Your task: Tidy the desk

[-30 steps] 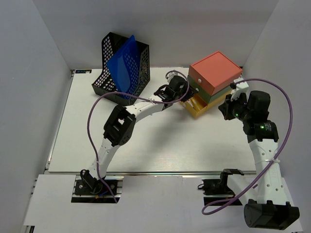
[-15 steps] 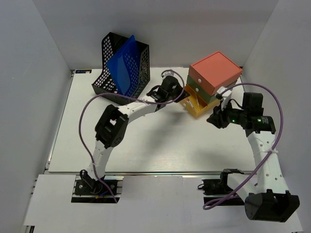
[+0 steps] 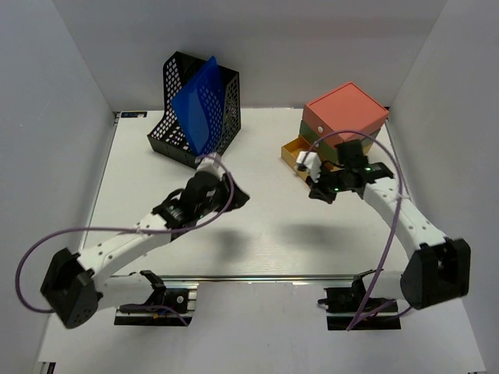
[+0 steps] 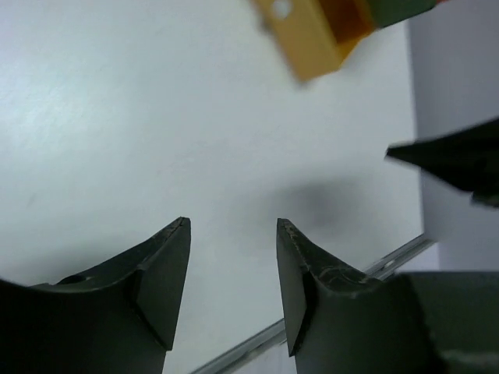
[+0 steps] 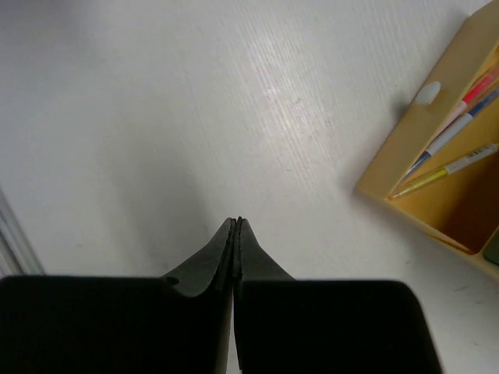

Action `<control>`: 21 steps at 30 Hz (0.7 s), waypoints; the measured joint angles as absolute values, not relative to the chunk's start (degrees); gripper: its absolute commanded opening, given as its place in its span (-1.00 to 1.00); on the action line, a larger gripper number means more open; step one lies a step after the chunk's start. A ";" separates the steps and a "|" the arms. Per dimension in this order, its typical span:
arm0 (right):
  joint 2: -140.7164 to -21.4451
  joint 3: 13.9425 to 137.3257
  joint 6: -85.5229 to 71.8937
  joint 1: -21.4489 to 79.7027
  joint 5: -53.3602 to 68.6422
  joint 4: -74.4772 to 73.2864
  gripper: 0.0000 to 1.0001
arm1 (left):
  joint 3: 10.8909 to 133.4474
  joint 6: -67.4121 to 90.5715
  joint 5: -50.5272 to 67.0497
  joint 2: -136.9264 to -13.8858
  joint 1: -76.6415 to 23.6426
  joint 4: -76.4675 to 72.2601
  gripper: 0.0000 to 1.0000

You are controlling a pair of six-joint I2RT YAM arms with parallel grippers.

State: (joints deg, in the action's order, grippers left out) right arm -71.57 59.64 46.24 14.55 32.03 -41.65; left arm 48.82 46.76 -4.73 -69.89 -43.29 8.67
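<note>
The white desk [image 3: 265, 241] carries a stack of drawer boxes [image 3: 347, 117] at the back right: coral on top, green beneath. Its yellow bottom drawer [image 3: 298, 152] is pulled out. Several pens [image 5: 456, 125] lie in that drawer [image 5: 437, 156]. My right gripper [image 3: 316, 189] hovers just in front of the drawer, its jaws pressed shut [image 5: 236, 222] on nothing. My left gripper [image 3: 238, 199] hangs over the middle of the desk, left of the drawer [image 4: 312, 35], open [image 4: 232, 224] and empty.
A black mesh file holder [image 3: 175, 128] with a blue folder [image 3: 199, 101] stands at the back left. Grey walls close the desk in on three sides. A metal rail [image 3: 273, 276] runs along the near edge. The right arm's dark tip [image 4: 460, 160] shows in the left wrist view.
My left arm pulled back from the yellow drawer toward the near left, and its jaws now stand apart. My right arm swung left and forward to the drawer's front, jaws shut.
</note>
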 measured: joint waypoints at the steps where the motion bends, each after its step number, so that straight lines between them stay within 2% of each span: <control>1: -73.45 59.96 45.34 16.64 28.75 -40.38 -1.00 | 45.84 47.07 -5.21 -67.31 -43.31 9.96 0.17; 8: -89.21 67.37 37.60 28.14 5.74 -32.14 -1.00 | 36.62 51.16 -8.43 -53.87 -43.40 19.25 0.23; 15: -95.37 67.81 35.31 31.35 -13.02 -23.16 -1.00 | 35.81 53.67 -10.04 -46.57 -43.75 23.51 0.24; 21: -101.58 67.72 34.44 32.58 -22.13 -18.11 -1.00 | 33.01 55.66 -9.34 -46.06 -43.99 23.99 0.25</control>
